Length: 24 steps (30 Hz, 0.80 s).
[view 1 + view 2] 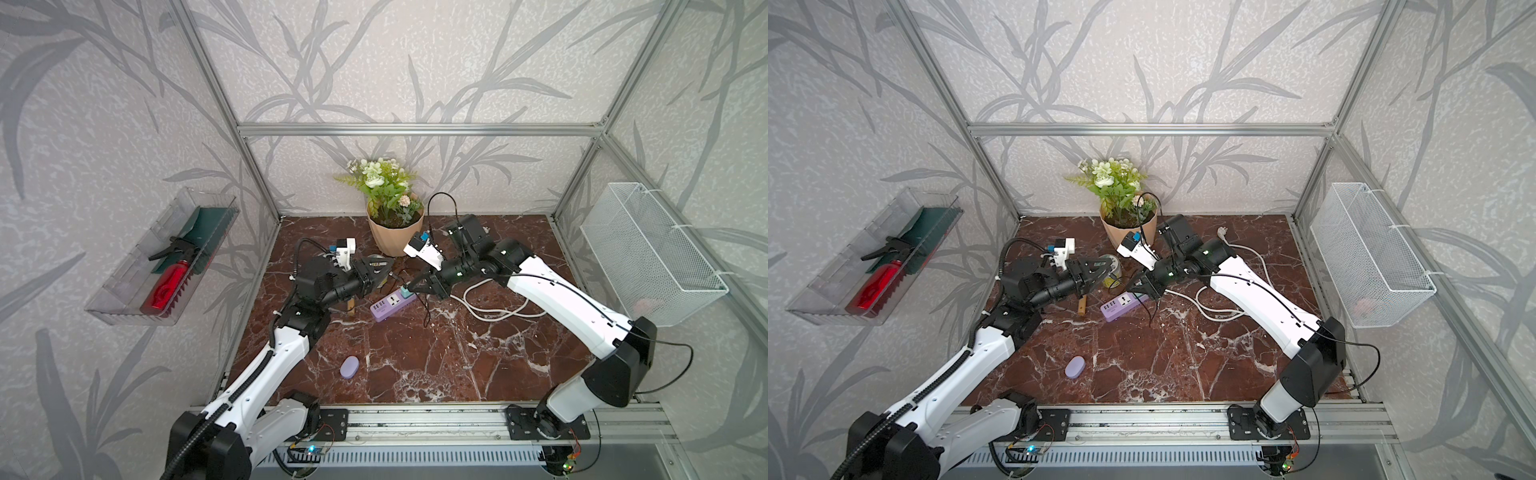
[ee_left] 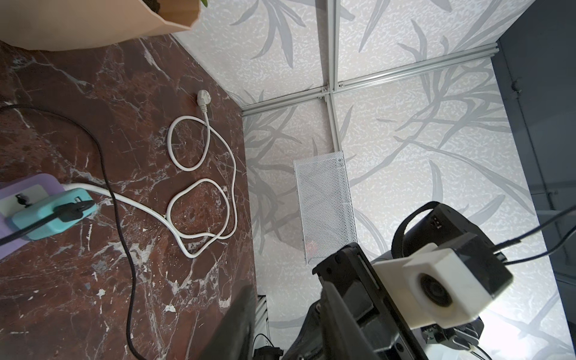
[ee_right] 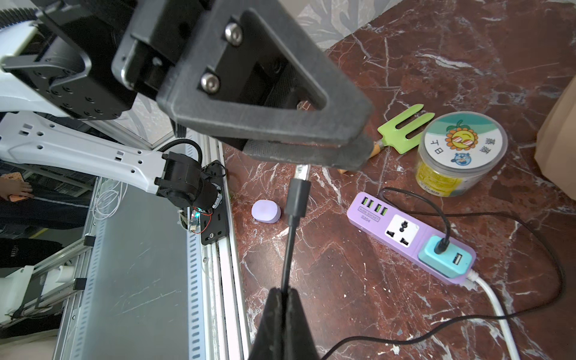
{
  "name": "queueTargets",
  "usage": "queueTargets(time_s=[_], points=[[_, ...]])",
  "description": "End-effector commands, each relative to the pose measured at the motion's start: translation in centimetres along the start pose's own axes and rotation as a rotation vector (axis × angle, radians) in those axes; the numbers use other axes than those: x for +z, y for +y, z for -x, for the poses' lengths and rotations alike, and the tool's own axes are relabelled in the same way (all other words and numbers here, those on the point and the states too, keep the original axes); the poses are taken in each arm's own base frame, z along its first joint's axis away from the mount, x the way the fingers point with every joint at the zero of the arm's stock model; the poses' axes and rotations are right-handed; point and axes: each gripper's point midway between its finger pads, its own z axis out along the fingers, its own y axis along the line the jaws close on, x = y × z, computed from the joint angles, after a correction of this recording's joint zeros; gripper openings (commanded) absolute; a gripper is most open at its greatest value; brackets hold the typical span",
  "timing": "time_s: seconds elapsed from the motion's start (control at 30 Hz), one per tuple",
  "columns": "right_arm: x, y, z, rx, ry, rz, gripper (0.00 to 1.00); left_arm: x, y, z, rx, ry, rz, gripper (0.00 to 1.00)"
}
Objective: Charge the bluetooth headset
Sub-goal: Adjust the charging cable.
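Observation:
The bluetooth headset point(image 1: 349, 367) point(image 1: 1075, 367) point(image 3: 266, 211), a small lavender oval case, lies alone on the marble near the front left. Behind it lies the purple power strip point(image 1: 390, 305) point(image 3: 405, 230), with a teal charger point(image 3: 445, 258) point(image 2: 53, 215) plugged into it. A black cable runs from that charger. My right gripper point(image 3: 285, 291) point(image 1: 409, 287) is shut on this cable just behind its connector point(image 3: 299, 193). The left gripper point(image 3: 358, 149) point(image 1: 388, 272) point(image 2: 288, 286) meets the connector's metal tip, jaws a little apart. I cannot tell whether the tip lies between them.
A potted plant point(image 1: 395, 237) stands at the back. A round jar point(image 3: 461, 152) and a green garden fork point(image 3: 405, 131) lie beside the strip. The strip's white cord point(image 2: 202, 187) coils to the right. A wire basket point(image 1: 648, 253) and a clear tray point(image 1: 124, 286) hang on the side walls.

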Motion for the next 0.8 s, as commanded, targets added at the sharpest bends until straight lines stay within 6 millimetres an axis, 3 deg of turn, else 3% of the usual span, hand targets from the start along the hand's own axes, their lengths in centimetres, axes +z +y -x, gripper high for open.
queueTargets(time_s=[0.0,0.1,0.3,0.6,0.77], points=[[-0.7,1.0,0.4,0.010,-0.024,0.045,0.00,-0.8,-1.8,-1.0,0.058,0.052,-0.043,0.36],[-0.8,1.0,0.6,0.012,-0.029,0.045,0.00,-0.7,-1.4,-1.2,0.050,0.060,-0.037,0.36],[-0.7,0.6,0.4,0.022,-0.024,0.034,0.00,-0.7,-1.5,-1.2,0.051,0.060,-0.040,0.20],[-0.4,-0.1,0.7,0.031,-0.023,0.028,0.00,-0.8,-1.2,-1.3,0.046,0.058,-0.032,0.18],[-0.1,-0.3,0.7,0.035,-0.021,0.027,0.00,-0.8,-1.5,-1.2,0.051,0.051,-0.040,0.12]])
